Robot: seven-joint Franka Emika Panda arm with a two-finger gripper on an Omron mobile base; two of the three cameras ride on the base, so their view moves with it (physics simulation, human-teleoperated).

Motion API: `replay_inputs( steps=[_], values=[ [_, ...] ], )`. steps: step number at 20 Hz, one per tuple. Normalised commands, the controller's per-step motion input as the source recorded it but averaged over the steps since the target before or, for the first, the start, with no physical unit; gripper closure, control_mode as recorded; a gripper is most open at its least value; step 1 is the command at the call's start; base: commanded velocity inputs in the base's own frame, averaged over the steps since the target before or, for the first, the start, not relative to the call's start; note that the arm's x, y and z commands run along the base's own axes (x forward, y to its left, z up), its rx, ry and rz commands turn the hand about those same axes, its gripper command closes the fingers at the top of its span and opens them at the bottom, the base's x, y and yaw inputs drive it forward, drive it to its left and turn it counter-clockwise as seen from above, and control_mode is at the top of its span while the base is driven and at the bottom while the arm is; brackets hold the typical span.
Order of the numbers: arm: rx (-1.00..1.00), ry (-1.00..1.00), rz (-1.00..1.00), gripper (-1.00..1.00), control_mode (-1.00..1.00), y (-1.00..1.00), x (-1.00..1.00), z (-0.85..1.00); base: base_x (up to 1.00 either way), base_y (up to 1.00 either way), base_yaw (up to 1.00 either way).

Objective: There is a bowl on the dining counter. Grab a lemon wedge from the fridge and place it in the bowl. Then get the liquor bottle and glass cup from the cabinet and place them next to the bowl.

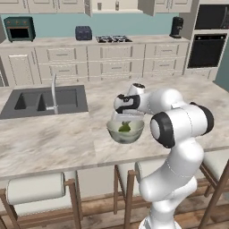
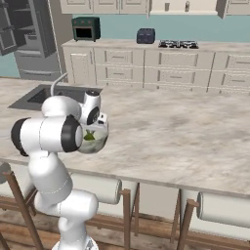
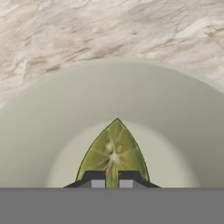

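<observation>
Left base view: sink (image 1: 44, 100) at left, then the bowl (image 1: 125, 131) on the bench (image 1: 53, 138), my pincer (image 3: 112, 181) pinching the lemon wedge (image 3: 113, 151) low inside it. If I lift without spreading, the wedge could ride out and drop beside the bowl.

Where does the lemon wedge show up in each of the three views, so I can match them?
Left base view: lemon wedge inside the bowl, centre, just below the gripper.
Right base view: left of centre, in the bowl beside the arm's elbow.
Hand view: lower centre, above the fingertips.
Shared landmark: the bowl on the dining counter.
</observation>
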Motion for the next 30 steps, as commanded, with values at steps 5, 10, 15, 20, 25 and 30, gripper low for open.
replay_inputs(
  steps=[5,10,15,20,25,30],
  values=[
    [0.00,0.00,-0.03,-1.00,-1.00,0.05,0.03,-0.15,0.00,0.00,0.00],
    [0.00,-0.03,-0.01,-1.00,-1.00,-0.09,-0.19,0.00,0.00,0.00,0.00],
    [0.00,-0.04,-0.03,-1.00,-1.00,-0.07,-0.30,0.00,0.00,0.00,0.00],
    [0.00,-0.04,-0.05,-1.00,-1.00,0.00,-0.21,0.06,0.00,0.00,0.00],
    [0.00,-0.17,-0.05,-1.00,-1.00,0.00,-0.41,0.42,0.00,0.00,0.00],
    [0.00,-0.30,-0.03,-1.00,-1.00,-0.03,-0.65,0.61,0.00,0.00,0.00]
  ],
)
